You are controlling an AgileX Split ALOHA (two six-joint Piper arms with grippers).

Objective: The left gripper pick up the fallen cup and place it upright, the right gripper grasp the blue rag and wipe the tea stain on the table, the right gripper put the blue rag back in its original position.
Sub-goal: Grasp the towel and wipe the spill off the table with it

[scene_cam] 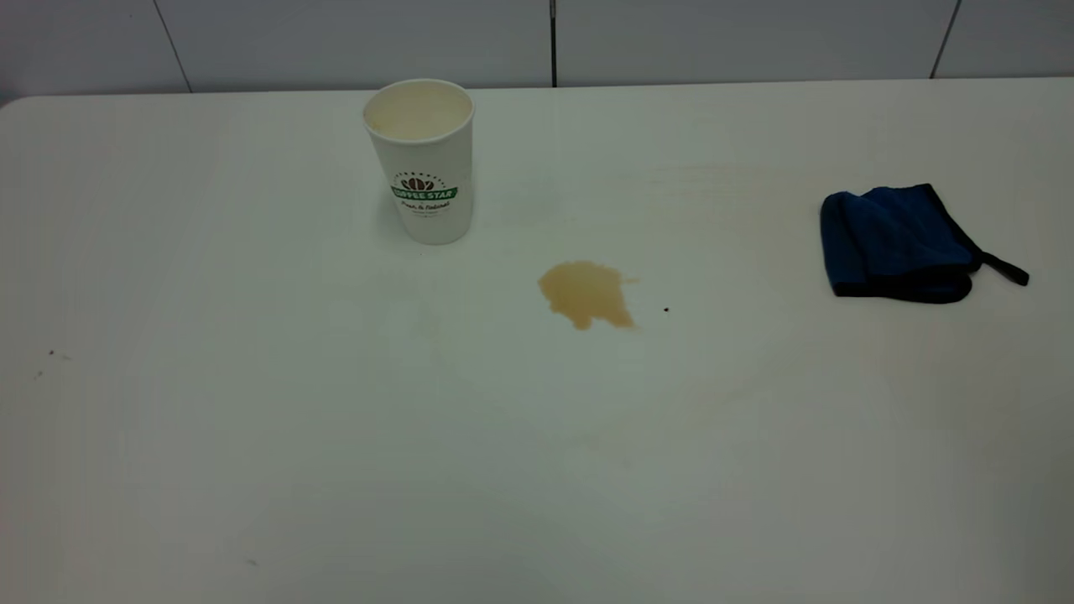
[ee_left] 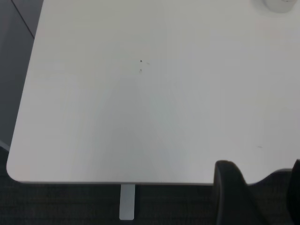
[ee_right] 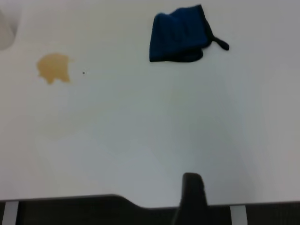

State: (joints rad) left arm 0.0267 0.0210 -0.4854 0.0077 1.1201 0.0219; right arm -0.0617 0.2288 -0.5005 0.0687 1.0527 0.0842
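- One paper cup (scene_cam: 422, 159) stands upright on the white table (scene_cam: 252, 436), mouth up, its green "COFFEE STAR" logo facing the exterior camera; it sits toward the far edge, left of centre
- One light-brown tea stain (scene_cam: 586, 294) lies on the tabletop, near the cup and to its right, closer to the camera; cup and stain are apart
- One tiny black speck (scene_cam: 666, 309) sits just right of the stain
- One blue rag (scene_cam: 898, 243), folded with a black edge and a black loop tab, lies well apart at the table's right side
- The exterior view shows neither arm; only the wrist views catch them
- The left wrist view shows a bare corner of the table, a sliver of the cup (ee_left: 280, 3) at the frame's edge, and dark parts of the left gripper (ee_left: 255, 197) off the table's edge; whether its fingers are open, I cannot tell
- The right wrist view shows stain (ee_right: 54, 68) and rag (ee_right: 180, 33) together, plus one dark finger of the right gripper (ee_right: 192, 199) over the near table edge; its opening cannot be judged, and nothing is seen in it
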